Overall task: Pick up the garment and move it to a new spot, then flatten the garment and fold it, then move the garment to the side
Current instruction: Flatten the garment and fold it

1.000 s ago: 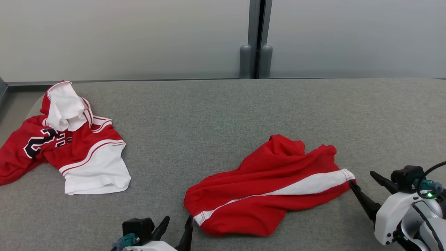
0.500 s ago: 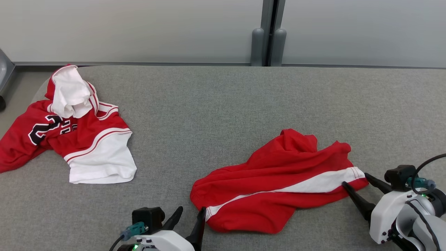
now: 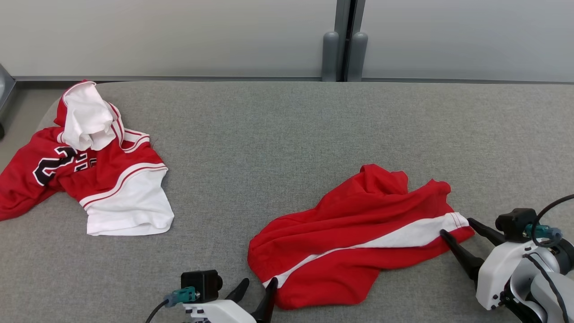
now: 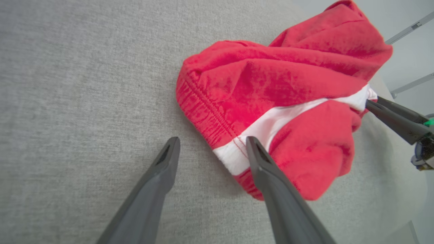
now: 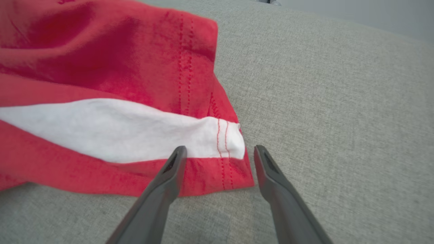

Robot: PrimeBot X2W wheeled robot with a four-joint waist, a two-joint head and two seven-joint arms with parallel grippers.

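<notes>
The garment, red shorts [image 3: 354, 233] with a white side stripe, lies crumpled on the grey padded surface [image 3: 278, 148]. My left gripper [image 3: 258, 283] is open at its near left end; in the left wrist view [image 4: 212, 140] one finger lies over the white stripe at the waistband [image 4: 206, 125], the other over bare surface. My right gripper [image 3: 457, 227] is open at the far right corner. The right wrist view [image 5: 219, 149] has its fingers on either side of the stitched hem corner [image 5: 230, 142]. Nothing is gripped. The right gripper's fingers [image 4: 393, 117] reach the stripe's end in the left wrist view.
A second garment, a red and white jersey [image 3: 89, 170] with black numbers, lies bunched at the far left near the surface's rounded edge. A pale wall with a grey post [image 3: 343, 45] runs behind the surface. Bare grey fabric lies between the two garments.
The head camera has shifted, moving the whole picture. Both open grippers have closed in on the shorts: the left to the waistband corner, the right around the hem corner.
</notes>
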